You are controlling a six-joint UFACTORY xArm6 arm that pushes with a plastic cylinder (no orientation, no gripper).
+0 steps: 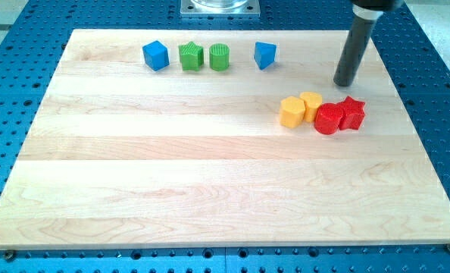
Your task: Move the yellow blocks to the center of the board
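Two yellow blocks sit touching at the view's right of centre: a yellow hexagonal block (292, 112) and a yellow rounded block (310, 105) just up and right of it. A red cylinder (329, 119) touches the rounded yellow block on its right, and a red star block (352, 112) touches the cylinder. My tip (345, 83) rests on the board above and to the right of the yellow blocks, a short gap above the red star, touching no block.
Along the view's top stand a blue cube (156, 55), a green star block (191, 56), a green cylinder (220, 57) and a blue angular block (264, 54). The wooden board (172, 167) lies on a blue perforated table.
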